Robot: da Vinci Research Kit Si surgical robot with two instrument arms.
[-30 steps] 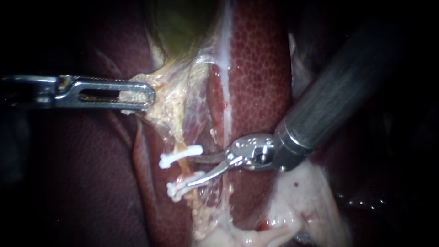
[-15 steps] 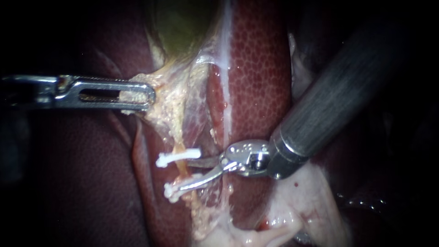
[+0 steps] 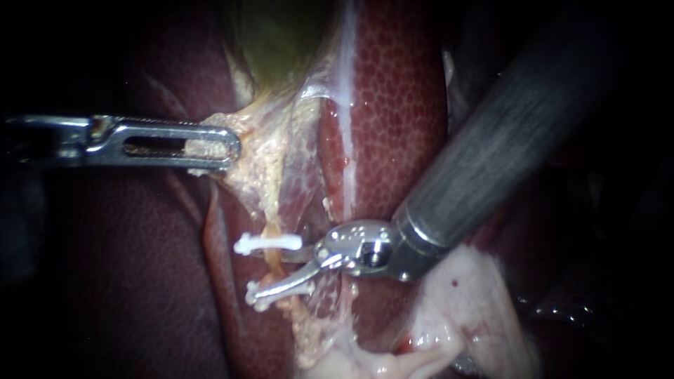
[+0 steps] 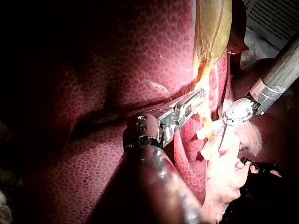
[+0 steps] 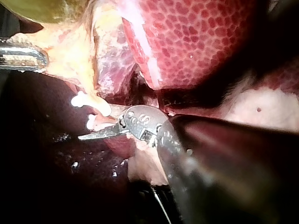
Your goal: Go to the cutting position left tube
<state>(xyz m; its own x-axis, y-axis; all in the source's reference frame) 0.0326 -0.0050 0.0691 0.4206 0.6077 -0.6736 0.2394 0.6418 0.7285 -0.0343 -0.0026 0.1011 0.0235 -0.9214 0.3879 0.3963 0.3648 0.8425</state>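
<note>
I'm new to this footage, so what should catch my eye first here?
Two white clips sit on a yellowish tube near the centre, with my right instrument reaching its open jaws between them. To the left, my left instrument has its jaws shut on pale fatty tissue under the green gallbladder.

No word, label, brand, number or sign can be read in any view. The only markings are small raised ones on the metal joint of the right instrument (image 3: 270, 275), seen in the endoscope and right wrist views, and they make up no legible word. In the left wrist view a pale ribbed panel (image 4: 275, 18) beyond the liver (image 4: 117, 56) shows only fine lines, too blurred to tell whether any of it is print.
</note>
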